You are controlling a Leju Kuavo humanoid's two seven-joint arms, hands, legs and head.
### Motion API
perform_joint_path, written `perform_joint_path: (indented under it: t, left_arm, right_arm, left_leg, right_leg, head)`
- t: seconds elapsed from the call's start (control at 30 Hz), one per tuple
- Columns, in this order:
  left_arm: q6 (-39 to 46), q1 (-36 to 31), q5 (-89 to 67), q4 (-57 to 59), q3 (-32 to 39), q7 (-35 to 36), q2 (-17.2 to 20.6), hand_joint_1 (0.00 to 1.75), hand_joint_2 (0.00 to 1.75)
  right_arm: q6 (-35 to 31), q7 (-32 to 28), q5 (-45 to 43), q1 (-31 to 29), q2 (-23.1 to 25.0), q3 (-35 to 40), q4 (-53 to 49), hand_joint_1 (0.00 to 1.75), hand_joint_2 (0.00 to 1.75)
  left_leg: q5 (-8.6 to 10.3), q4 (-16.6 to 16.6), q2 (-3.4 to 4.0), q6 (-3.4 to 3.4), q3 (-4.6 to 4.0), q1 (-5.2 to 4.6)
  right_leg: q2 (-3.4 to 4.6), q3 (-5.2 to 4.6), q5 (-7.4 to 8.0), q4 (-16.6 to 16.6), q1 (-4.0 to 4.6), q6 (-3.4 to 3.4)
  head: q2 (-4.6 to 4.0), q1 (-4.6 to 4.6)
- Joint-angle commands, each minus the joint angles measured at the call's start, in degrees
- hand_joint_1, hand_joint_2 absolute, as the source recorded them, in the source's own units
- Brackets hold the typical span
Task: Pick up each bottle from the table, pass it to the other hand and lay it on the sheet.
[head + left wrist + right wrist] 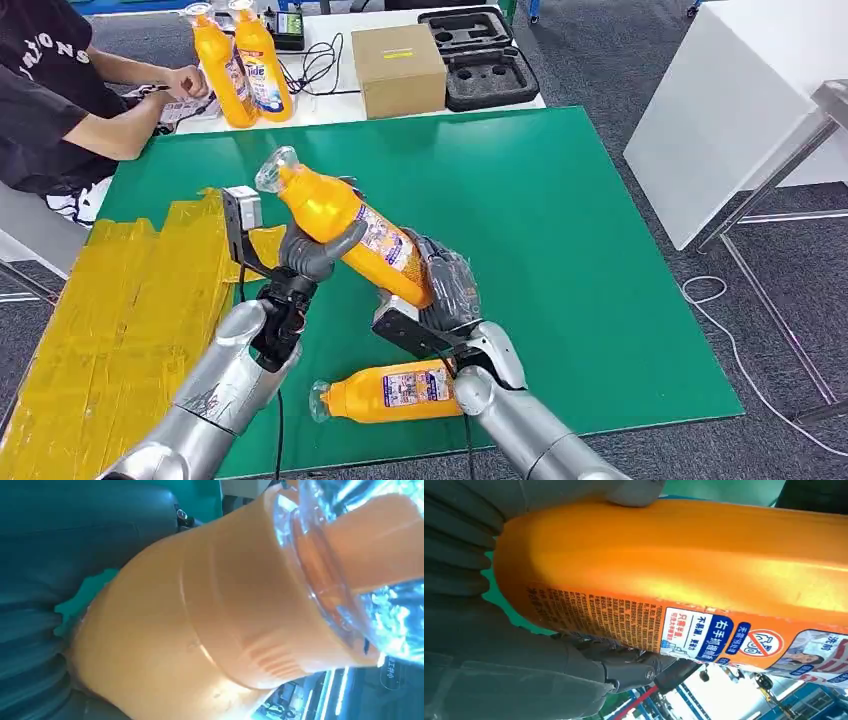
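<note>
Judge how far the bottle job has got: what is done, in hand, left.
Done: nothing lies on the crinkled yellow sheet yet. In hand: both the left hand and right hand grip one tilted orange plastic bottle with a clear cap, mid-handover. Left: laying it down, then the second orange bottle lying on the green table.

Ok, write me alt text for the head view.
Both robot hands hold one orange bottle tilted above the green table: the left hand near its neck, the right hand at its base. A second orange bottle lies on the table below, with a yellow sheet to the left.
</note>
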Motion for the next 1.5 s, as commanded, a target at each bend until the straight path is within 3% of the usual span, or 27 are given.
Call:
perform_joint_path:
  t: [0.03,0.23,0.37,0.4,0.43,0.63,0.73,0.8,0.9,0.97,1.1,1.37,1.5]
  left_arm:
    - [0.85,-4.14,-2.08,1.64,0.82,-0.67,-0.16,1.75,1.75]
    - [4.86,-1.66,-8.81,-5.48,4.04,-4.99,1.32,1.75,1.75]
    - [4.88,-1.44,-8.76,-6.06,4.18,-4.99,1.34,1.75,1.75]
    - [6.47,-0.56,-11.68,-8.09,4.81,-6.78,1.99,1.75,1.75]
    - [5.61,3.01,-20.33,-14.86,8.79,-8.99,3.88,1.75,1.75]
    - [4.3,4.03,-23.9,-17.66,11.61,-9.96,3.68,1.75,1.75]
    - [7.65,3.5,-34.79,-19.32,12.08,-11.79,4.89,1.75,1.75]
    - [12.15,1.61,-46.41,-19.92,12.07,-9.51,5.69,1.75,1.75]
    - [8.41,0.33,-51.75,-19.85,11.8,-7.86,7.27,1.75,1.75]
    - [10.39,1.51,-61.21,-19.37,10.74,-5.77,9.12,1.75,1.75]
    - [13.15,1.36,-78.05,-15.72,8.84,3.23,11.1,1.75,1.75]
    - [12.24,1.6,-82.01,-14.22,8.5,4.84,11.06,1.75,1.75]
    - [10.64,2.73,-92.46,-12.99,7.51,9.79,12.05,1.75,1.75]
  right_arm:
    - [1.09,-0.9,-1.1,-0.54,-1.62,1.42,-1.91,0.0,1.75]
    - [2.17,-0.49,-1.43,1.98,-4.33,0.46,-11.94,0.0,1.75]
    - [2.18,-0.34,-1.49,2.32,-4.52,0.38,-12.68,0.0,1.75]
    - [3.24,-0.27,-2.97,3.38,-5.23,-0.19,-15.79,0.0,1.75]
    - [10.66,-0.09,-8.67,7.87,-10.0,-2.63,-27.82,0.0,1.75]
    - [13.98,-0.9,-10.4,10.34,-12.07,-4.2,-32.68,0.0,1.75]
    - [21.19,-3.05,-17.1,12.35,-14.37,-5.93,-38.21,0.0,1.75]
    - [26.3,-2.84,-20.09,14.43,-15.59,-9.04,-43.17,0.0,1.75]
    - [32.2,-3.0,-18.88,18.63,-14.8,-14.66,-47.66,0.0,1.75]
    - [34.05,-3.48,-18.36,21.04,-14.73,-17.19,-48.67,0.0,1.75]
    - [33.05,-3.98,-13.81,21.79,-15.26,-19.61,-50.3,0.0,1.75]
    - [33.25,-2.07,-11.99,22.53,-14.42,-21.85,-52.14,0.0,1.75]
    - [34.08,-0.99,-8.92,22.48,-12.65,-24.45,-52.95,0.0,1.75]
  left_leg:
    - [-0.15,0.1,-0.2,-0.11,0.19,0.13]
    - [-0.13,0.07,-0.1,-0.08,0.13,0.09]
    - [-0.07,0.03,-0.07,-0.06,0.07,0.06]
    - [-0.16,0.08,-0.09,-0.09,0.18,0.11]
    - [-0.25,0.1,-0.02,-0.11,0.27,0.13]
    - [-0.16,0.04,-0.1,-0.09,0.19,0.1]
    - [-0.22,0.1,-0.13,-0.11,0.25,0.12]
    - [-0.1,0.09,-0.2,-0.08,0.02,0.08]
    - [-0.16,0.17,-0.43,-0.12,0.08,0.15]
    - [-0.19,0.12,-0.31,-0.12,0.18,0.14]
    - [-0.1,-0.01,-0.2,-0.08,0.16,0.04]
    - [-0.16,0.01,-0.23,-0.11,0.29,0.1]
    - [-0.07,-0.03,-0.07,-0.07,0.11,0.02]
  right_leg:
    - [-0.15,0.3,-0.15,0.01,0.13,-0.14]
    - [-0.05,0.2,-0.1,0.0,0.09,-0.11]
    - [-0.04,0.12,-0.06,-0.02,0.06,-0.08]
    - [-0.04,0.25,-0.12,-0.01,0.11,-0.12]
    - [0.05,0.33,-0.17,0.0,0.13,-0.15]
    - [-0.05,0.27,-0.12,-0.06,0.1,-0.11]
    - [-0.06,0.35,-0.18,-0.02,0.12,-0.14]
    - [-0.15,0.12,-0.11,0.02,0.08,-0.1]
    - [-0.37,0.25,-0.23,0.06,0.15,-0.16]
    - [-0.25,0.31,-0.2,0.01,0.13,-0.16]
    - [-0.15,0.23,-0.11,-0.05,0.04,-0.1]
    - [-0.18,0.38,-0.17,-0.07,0.1,-0.15]
    - [-0.05,0.13,-0.06,-0.05,0.02,-0.09]
  head:
    - [0.0,0.0]
    - [0.0,0.02]
    - [0.0,0.02]
    - [0.0,0.02]
    - [0.0,0.0]
    - [0.0,0.02]
    - [0.0,0.0]
    - [0.0,0.0]
    - [0.0,0.02]
    - [0.0,0.02]
    - [0.0,0.0]
    - [0.0,0.02]
    - [0.0,0.0]
